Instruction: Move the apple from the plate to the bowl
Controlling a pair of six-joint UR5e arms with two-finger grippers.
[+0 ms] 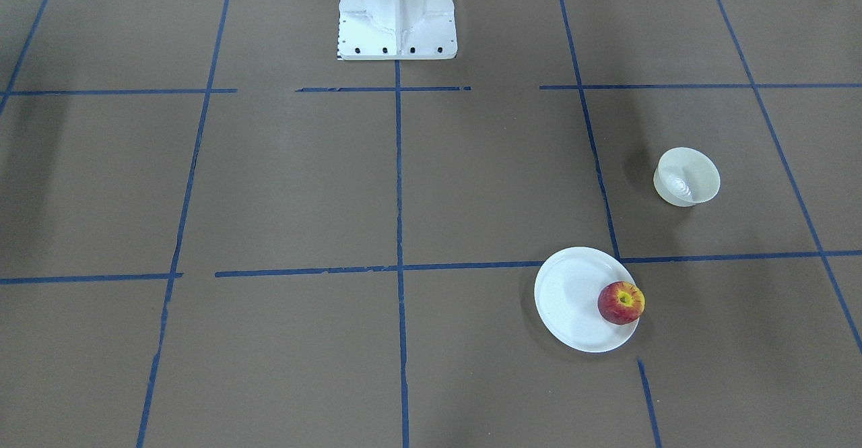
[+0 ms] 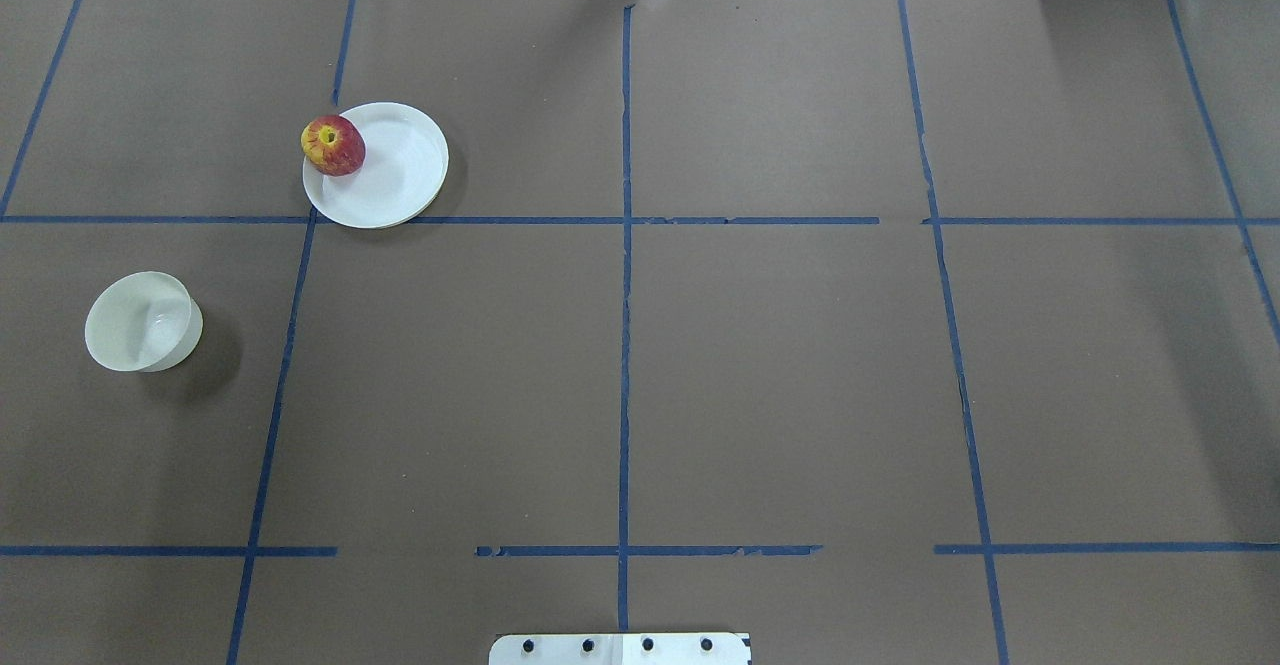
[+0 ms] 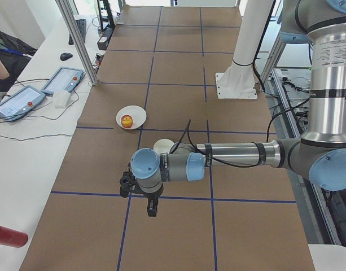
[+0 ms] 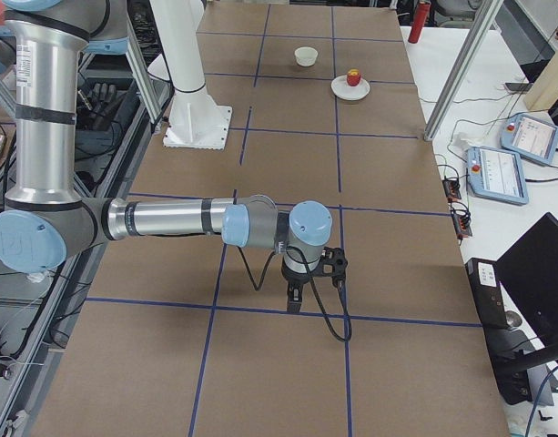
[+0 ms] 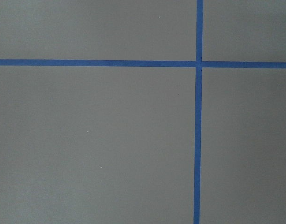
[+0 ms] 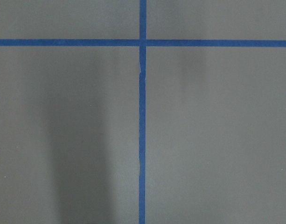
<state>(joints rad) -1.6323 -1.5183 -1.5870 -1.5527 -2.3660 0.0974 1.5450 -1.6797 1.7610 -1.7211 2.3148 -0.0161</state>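
Observation:
The red apple (image 1: 621, 302) (image 2: 333, 145) sits on the edge of the white plate (image 1: 569, 300) (image 2: 395, 170), on the robot's left half of the table. The empty off-white bowl (image 1: 687, 176) (image 2: 140, 322) stands apart from the plate, nearer the robot and further left. My left gripper (image 3: 152, 209) shows only in the exterior left view, hanging over the table short of the bowl (image 3: 161, 145); I cannot tell whether it is open. My right gripper (image 4: 294, 299) shows only in the exterior right view, far from the apple (image 4: 354, 76); its state is unclear too.
The brown table carries a grid of blue tape lines (image 2: 625, 295). The white robot pedestal (image 1: 397, 13) stands at the middle of the near edge. Both wrist views show only bare table and tape (image 5: 198, 140). Tablets (image 3: 62, 79) lie on a side bench.

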